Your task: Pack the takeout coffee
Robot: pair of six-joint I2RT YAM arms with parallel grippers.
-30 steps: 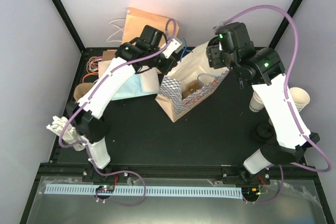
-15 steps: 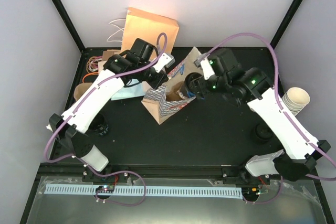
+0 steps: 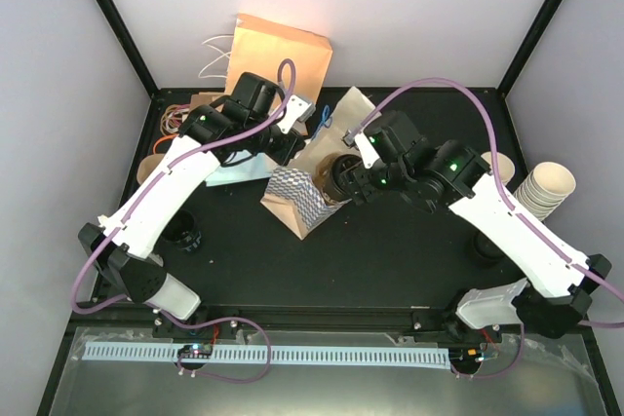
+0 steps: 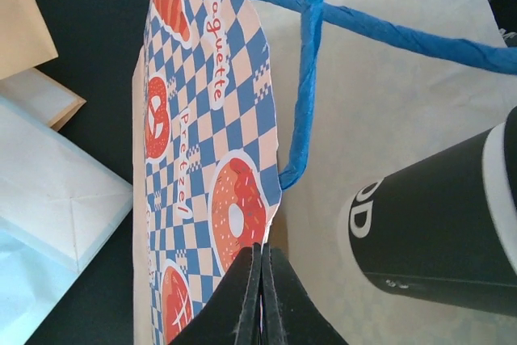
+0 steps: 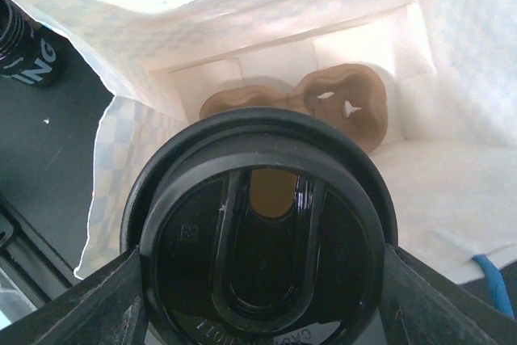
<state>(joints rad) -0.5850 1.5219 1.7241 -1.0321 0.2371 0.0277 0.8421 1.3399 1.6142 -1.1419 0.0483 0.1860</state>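
The takeout coffee is a dark cup with a black lid, and it fills the right wrist view. My right gripper is shut on it, one finger on each side of the lid. From above, the cup sits in the mouth of the blue-checked paper bag. My left gripper is shut on the bag's printed edge, with the cup's black side just to its right. A brown pulp cup holder lies at the bottom of the bag.
A brown paper bag and a pale blue bag lie behind the left arm. Stacked cream cups stand at the right edge. Black cups sit near the left arm and the right arm.
Both arms have swung left and nearer. The left gripper has pulled the checked bag left. The right gripper has carried the coffee from the back right down into the bag's mouth.
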